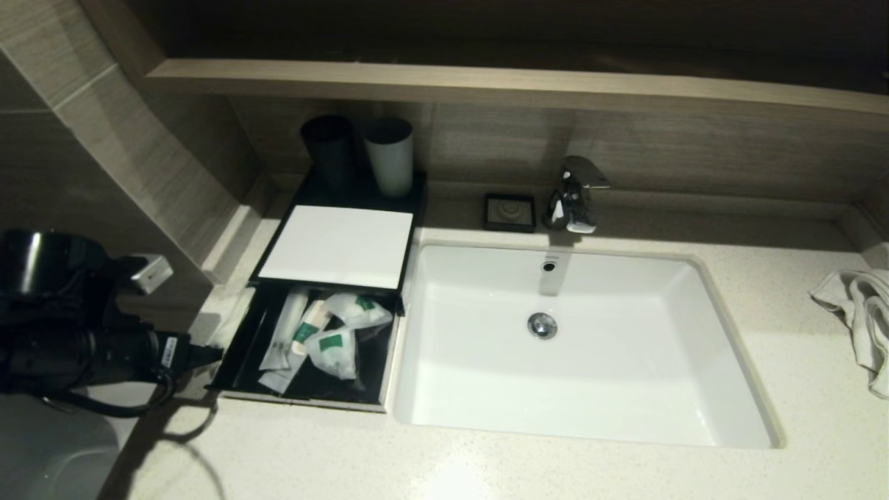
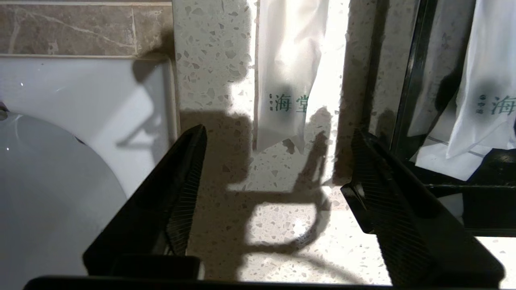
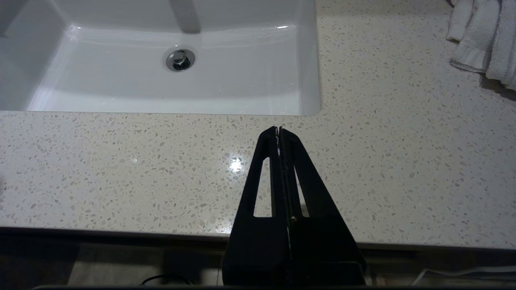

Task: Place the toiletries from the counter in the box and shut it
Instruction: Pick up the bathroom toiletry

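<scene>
A black box [image 1: 305,401] stands left of the sink, its drawer pulled out toward me under a white top panel [image 1: 337,244]. Several white sachets with green labels [image 1: 332,344] lie in the drawer. One white sachet [image 1: 233,316] lies on the counter just left of the box; in the left wrist view it [image 2: 290,72] lies just ahead of the fingertips, with the box wall [image 2: 407,100] beside it. My left gripper [image 1: 205,353] [image 2: 278,133] is open and empty, low over the counter. My right gripper [image 3: 279,129] is shut and empty over the counter's front edge.
A white sink [image 1: 736,347] with a chrome faucet [image 1: 573,198] fills the middle. A black cup [image 1: 326,149] and a white cup [image 1: 390,156] stand on the back of the box. A soap dish [image 1: 510,212] sits by the faucet. A towel [image 1: 861,312] lies far right.
</scene>
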Controlling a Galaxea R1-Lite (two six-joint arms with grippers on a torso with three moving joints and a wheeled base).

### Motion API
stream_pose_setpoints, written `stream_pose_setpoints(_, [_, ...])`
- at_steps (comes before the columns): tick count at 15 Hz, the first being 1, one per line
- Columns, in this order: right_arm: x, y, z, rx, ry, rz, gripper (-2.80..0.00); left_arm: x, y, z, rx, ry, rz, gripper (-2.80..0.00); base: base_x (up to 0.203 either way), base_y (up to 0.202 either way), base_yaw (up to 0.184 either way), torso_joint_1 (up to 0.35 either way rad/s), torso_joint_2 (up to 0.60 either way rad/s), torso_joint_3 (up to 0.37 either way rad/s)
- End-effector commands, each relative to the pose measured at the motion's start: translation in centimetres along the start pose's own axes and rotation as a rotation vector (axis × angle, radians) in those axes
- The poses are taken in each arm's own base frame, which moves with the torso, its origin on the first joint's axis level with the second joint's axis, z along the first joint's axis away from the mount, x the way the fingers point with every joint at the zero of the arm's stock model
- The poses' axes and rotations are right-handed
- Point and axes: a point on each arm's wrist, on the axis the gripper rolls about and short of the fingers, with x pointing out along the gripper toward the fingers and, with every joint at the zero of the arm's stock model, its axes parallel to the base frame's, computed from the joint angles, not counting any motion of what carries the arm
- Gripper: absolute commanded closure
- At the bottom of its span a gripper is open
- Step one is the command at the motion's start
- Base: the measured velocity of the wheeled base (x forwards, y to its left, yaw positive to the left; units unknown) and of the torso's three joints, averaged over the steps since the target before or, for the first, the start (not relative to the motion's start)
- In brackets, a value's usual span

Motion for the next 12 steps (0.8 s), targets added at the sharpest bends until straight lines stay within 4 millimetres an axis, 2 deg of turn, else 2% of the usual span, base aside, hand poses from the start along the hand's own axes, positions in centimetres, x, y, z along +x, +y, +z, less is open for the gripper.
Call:
stream_pose_setpoints(1, [0.0,0.0,0.0,0.001,0.001,0.000,0.00,0.3,0.1,-0.1,0.008,0.010,-0.002,-2.80,0.000,0.000,0.000,0.000,0.00,0.000])
stream_pose_setpoints(12, [0.0,0.0,0.0,0.001,0.000,0.000,0.00,1.3,1.1,0.0,-0.006,-0.002,0.030,-2.80,0.000,0.000,0.000,0.000,0.00,0.000])
